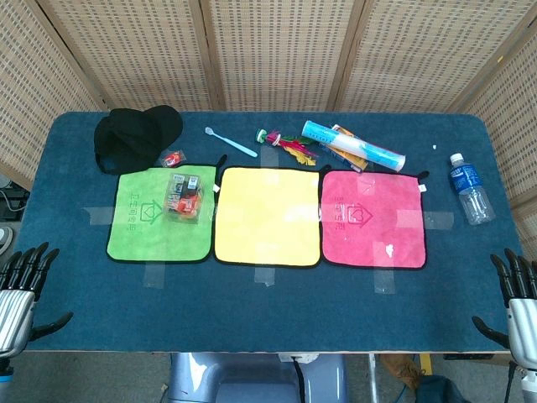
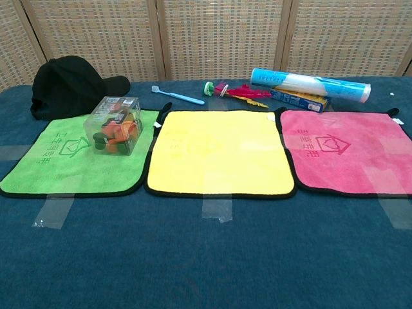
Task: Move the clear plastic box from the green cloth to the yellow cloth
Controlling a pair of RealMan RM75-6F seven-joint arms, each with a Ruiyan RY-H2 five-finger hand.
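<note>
The clear plastic box [image 1: 185, 196] [image 2: 114, 125], filled with small orange and dark pieces, stands on the right part of the green cloth [image 1: 138, 227] [image 2: 61, 161]. To its right lies the bare yellow cloth [image 1: 267, 216] [image 2: 219, 151]. My left hand [image 1: 23, 290] hangs at the table's near left corner, fingers apart, holding nothing. My right hand [image 1: 515, 298] is at the near right corner, also with fingers spread and nothing in it. Both hands are far from the box and show only in the head view.
A pink cloth [image 1: 373, 218] [image 2: 344, 151] lies right of the yellow one. Along the back are a black cap [image 1: 134, 134] [image 2: 67, 84], a blue toothbrush [image 1: 231, 142], a shuttlecock [image 1: 285, 141], a tube on a box [image 1: 352, 144] [image 2: 309, 84] and a water bottle [image 1: 470, 189].
</note>
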